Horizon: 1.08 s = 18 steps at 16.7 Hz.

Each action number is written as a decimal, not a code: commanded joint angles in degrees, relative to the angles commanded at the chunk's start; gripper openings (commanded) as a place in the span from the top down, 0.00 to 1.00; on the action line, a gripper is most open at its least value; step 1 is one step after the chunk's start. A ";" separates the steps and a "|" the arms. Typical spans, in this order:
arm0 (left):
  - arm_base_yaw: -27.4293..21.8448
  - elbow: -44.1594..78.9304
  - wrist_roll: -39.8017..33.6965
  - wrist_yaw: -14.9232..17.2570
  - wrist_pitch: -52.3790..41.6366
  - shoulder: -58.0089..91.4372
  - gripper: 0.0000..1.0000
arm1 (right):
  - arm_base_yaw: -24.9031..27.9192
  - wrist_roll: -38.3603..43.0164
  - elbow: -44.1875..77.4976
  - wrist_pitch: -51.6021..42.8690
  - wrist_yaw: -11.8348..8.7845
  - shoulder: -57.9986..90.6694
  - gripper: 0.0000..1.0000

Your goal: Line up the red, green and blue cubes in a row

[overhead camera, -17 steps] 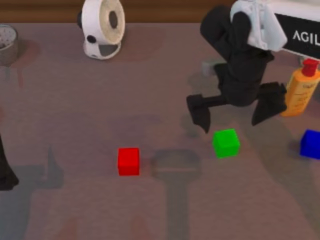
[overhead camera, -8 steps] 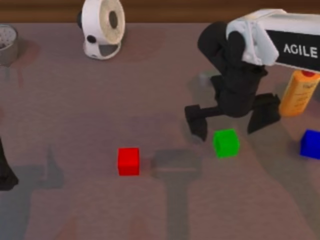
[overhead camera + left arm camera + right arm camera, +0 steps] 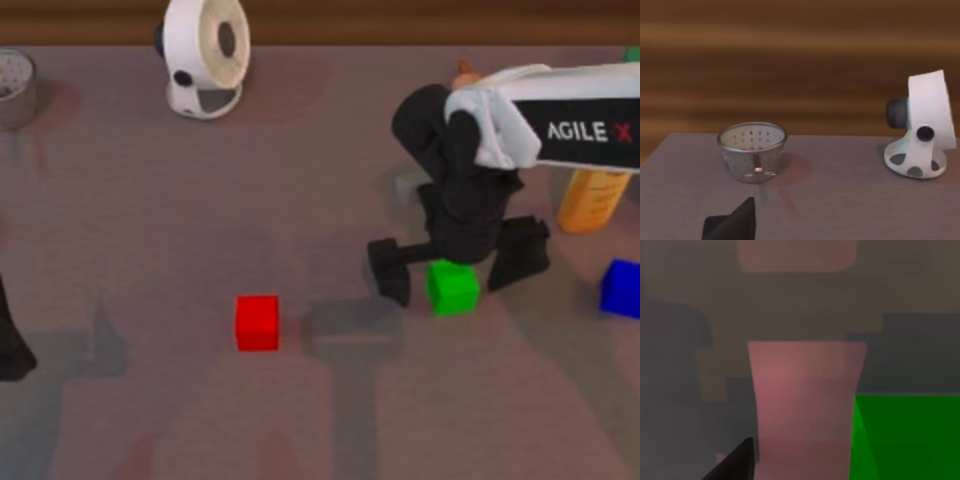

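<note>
The green cube point(image 3: 453, 286) sits on the table right of centre, and it fills the near corner of the right wrist view point(image 3: 905, 437). My right gripper point(image 3: 458, 268) is open, lowered over the green cube with one finger on each side and gaps to both. The red cube point(image 3: 257, 322) rests left of it, near the middle. At the right edge lies the blue cube point(image 3: 622, 288). My left arm point(image 3: 10, 345) is parked at the left edge; only one dark fingertip point(image 3: 732, 225) shows in its wrist view.
A white fan point(image 3: 205, 55) stands at the back, also in the left wrist view point(image 3: 920, 132). A metal strainer bowl point(image 3: 14, 88) sits at the back left. An orange bottle point(image 3: 590, 198) stands to the right of the right gripper.
My right gripper has come down and forward, from behind the green cube to straddling it. The cubes have not moved.
</note>
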 joint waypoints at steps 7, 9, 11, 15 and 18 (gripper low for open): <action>0.00 0.00 0.00 0.00 0.00 0.00 0.00 | 0.00 0.00 0.00 0.00 0.00 0.00 0.53; 0.00 0.00 0.00 0.00 0.00 0.00 0.00 | 0.00 0.00 0.00 0.00 0.00 0.00 0.68; 0.00 0.00 0.00 0.00 0.00 0.00 0.00 | 0.00 0.00 0.00 0.00 0.00 0.00 0.83; 0.00 0.00 0.00 0.00 0.00 0.00 0.00 | 0.00 0.00 0.00 0.00 0.00 0.00 1.00; 0.00 0.00 0.00 0.00 0.00 0.00 0.00 | 0.00 0.00 0.00 0.00 0.00 0.00 1.00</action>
